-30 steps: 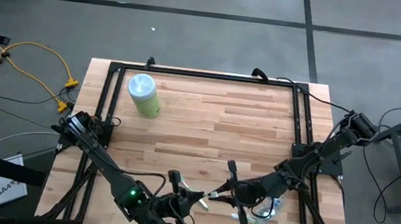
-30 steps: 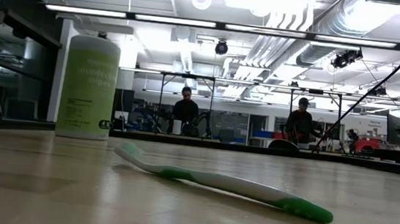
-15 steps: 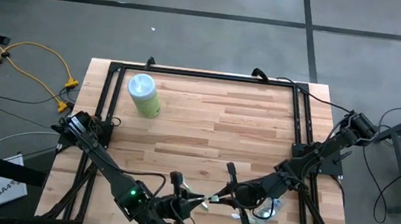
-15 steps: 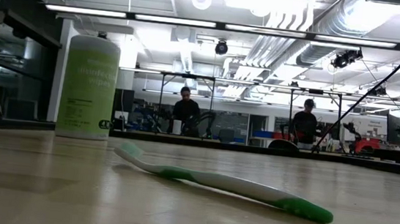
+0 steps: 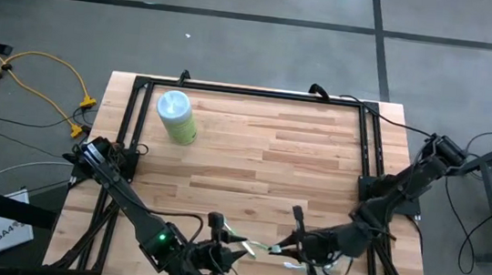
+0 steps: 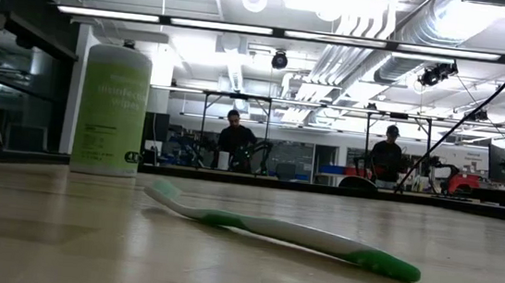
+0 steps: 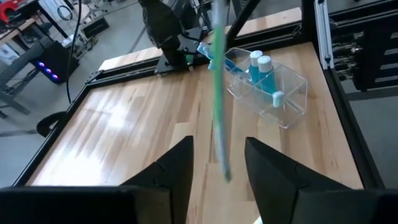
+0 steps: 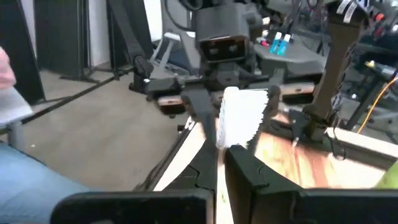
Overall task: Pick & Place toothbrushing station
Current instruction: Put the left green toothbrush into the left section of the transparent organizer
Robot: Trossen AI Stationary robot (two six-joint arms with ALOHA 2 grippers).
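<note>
High view: both grippers meet at the table's near edge, left gripper [image 5: 227,245] open and right gripper [image 5: 294,245] on one brush [image 5: 257,247]. Left wrist: jaws spread, brush between them, cup [image 7: 268,87] beyond. Right wrist: jaws pinching the bristle end. Low view: a second brush [image 6: 281,229] lies flat. Best to carry the brush away with right.

Your two arms are dark, almost black, built from slim round links with thicker joints. The left arm [image 5: 125,200] carries a small green light (lit) on its housing near the wrist. Thin black cables run along the right arm [image 5: 396,192]. The left gripper [image 7: 214,168] has two broad, matte black fingers with angled edges; the right gripper [image 8: 219,163] looks the same.
</note>
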